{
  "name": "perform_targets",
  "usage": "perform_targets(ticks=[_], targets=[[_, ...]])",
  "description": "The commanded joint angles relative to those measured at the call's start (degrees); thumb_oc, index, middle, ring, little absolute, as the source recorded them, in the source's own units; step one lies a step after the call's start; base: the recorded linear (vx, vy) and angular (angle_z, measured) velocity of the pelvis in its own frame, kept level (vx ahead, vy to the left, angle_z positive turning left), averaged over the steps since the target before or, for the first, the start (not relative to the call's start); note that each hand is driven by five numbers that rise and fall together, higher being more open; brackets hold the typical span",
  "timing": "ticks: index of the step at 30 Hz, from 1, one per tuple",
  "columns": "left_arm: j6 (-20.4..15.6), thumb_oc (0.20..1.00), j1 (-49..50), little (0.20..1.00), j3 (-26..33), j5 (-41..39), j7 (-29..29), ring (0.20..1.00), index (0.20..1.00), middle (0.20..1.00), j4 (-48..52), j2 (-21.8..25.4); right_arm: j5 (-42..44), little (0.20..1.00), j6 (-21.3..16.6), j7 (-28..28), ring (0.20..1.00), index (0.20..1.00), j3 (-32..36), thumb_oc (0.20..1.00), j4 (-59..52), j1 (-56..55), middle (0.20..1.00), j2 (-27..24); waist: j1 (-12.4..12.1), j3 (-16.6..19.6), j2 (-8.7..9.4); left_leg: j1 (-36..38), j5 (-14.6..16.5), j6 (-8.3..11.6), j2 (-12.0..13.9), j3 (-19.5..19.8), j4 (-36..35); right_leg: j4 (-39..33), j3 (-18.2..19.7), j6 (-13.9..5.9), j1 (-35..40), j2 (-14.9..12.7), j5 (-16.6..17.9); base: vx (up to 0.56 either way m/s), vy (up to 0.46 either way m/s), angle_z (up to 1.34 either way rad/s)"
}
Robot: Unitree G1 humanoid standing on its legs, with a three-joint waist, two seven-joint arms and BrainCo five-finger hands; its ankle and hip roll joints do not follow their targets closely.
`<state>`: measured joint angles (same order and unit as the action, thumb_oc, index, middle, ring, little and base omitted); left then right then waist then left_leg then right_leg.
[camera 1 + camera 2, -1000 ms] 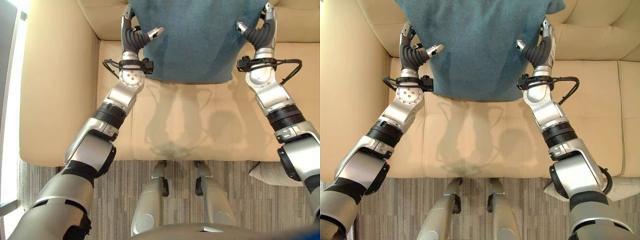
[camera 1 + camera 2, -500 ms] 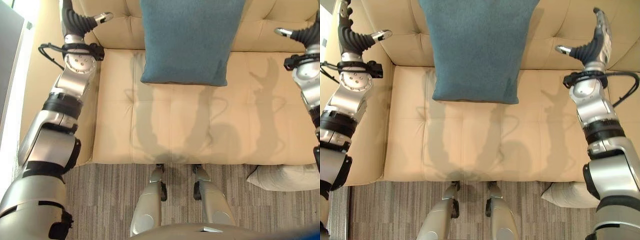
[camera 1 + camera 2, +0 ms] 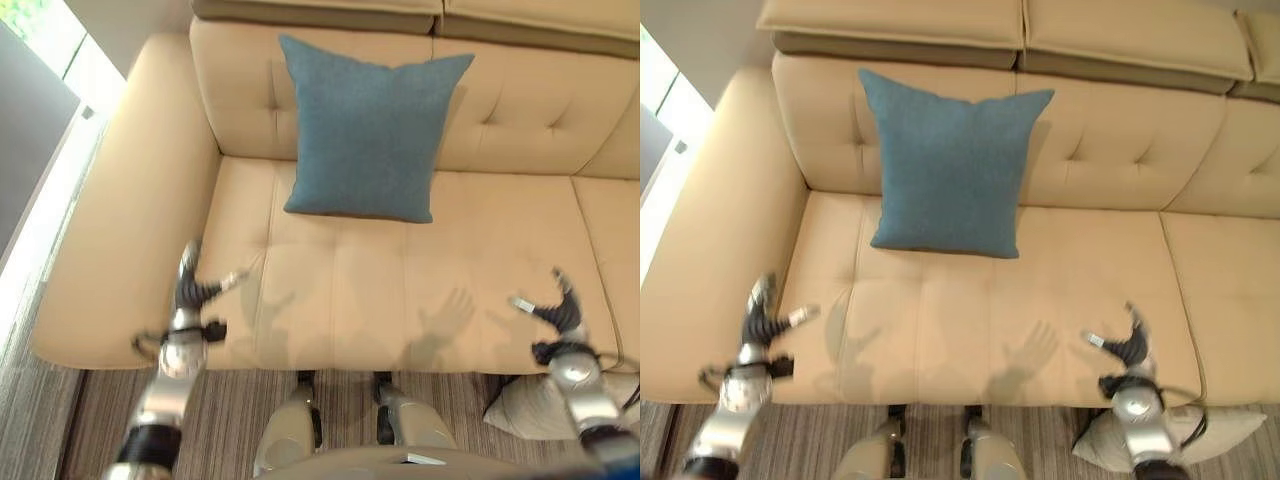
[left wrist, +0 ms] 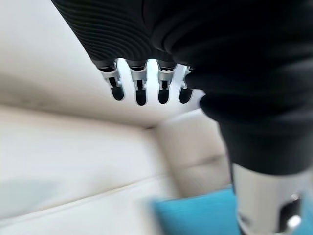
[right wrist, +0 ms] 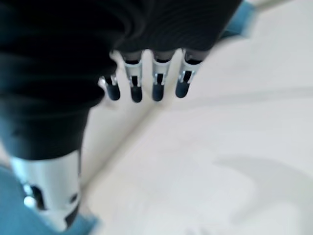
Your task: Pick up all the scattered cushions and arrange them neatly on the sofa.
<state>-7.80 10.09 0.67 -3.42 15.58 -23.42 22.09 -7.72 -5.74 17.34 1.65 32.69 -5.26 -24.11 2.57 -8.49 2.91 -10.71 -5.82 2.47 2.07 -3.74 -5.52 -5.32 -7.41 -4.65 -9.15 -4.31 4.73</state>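
**One cushion placed, one left on the floor**

At 5 o'clock a pale cushion [image 3: 1230, 425] lies on the floor. Left hand [image 3: 190, 290] and right hand [image 3: 1127, 345] hover with fingers spread, holding nothing. At 12, the blue cushion [image 3: 948, 165] leans upright against the sofa [image 3: 1080, 270] back.

Cream leather sofa [image 3: 1080, 290] with tufted backrest, olive-brown band beneath flat headrest pads [image 3: 940, 22] along the top, and a broad rounded armrest [image 3: 110, 230] at the robot's left. Floor in front is grey-brown striped carpet [image 3: 100, 420]. Bright daylight enters along a pale strip [image 3: 50, 200] beside a dark grey panel [image 3: 30, 150] left of the sofa.
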Motion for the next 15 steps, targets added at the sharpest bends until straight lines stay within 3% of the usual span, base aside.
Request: perform_targets(ticks=[1, 12, 15], targets=[[-0.53, 1.0, -3.04, 1.0, -1.61, 2.54, -3.26, 1.0, 1.0, 1.0, -3.74, 2.0, -1.39, 1.0, -1.59, -1.35, 1.0, 1.0, -0.85, 1.0, 2.09, 2.89, 1.0, -2.05, -0.65, 2.29, -0.28, 2.37, 2.79, 1.82, -0.17, -2.9, 0.52, 1.92, -1.16, -4.7, 2.77, -1.31, -2.0, -0.03, -0.007, -0.06], [2.24, 1.0, -3.96, 1.0, -8.81, 7.41, -4.45, 1.0, 1.0, 1.0, -37.53, -4.89, -1.42, 1.0, -0.62, -4.25, 1.0, 1.0, -10.7, 1.0, 25.88, 2.68, 1.0, 4.08, -0.53, 3.88, -1.11, 9.5, 3.63, 1.85, 1.69, -3.06, 0.52, 4.4, -0.06, -3.0, 8.48, 0.86, -6.07, -0.04, -0.049, -0.08], [2.54, 1.0, -4.8, 1.0, -9.59, 8.02, -4.55, 1.0, 1.0, 1.0, -40.07, -5.35, -1.24, 1.0, -0.3, -4.31, 1.0, 1.0, -11.48, 1.0, 29.06, 3.19, 1.0, 4.67, -0.37, 3.62, -1.33, 9.77, 3.32, 2.0, 2.07, -2.76, 0.52, 4.8, 0.27, -2.35, 8.78, 1.36, -6.83, -0.06, -0.083, 0.0]])
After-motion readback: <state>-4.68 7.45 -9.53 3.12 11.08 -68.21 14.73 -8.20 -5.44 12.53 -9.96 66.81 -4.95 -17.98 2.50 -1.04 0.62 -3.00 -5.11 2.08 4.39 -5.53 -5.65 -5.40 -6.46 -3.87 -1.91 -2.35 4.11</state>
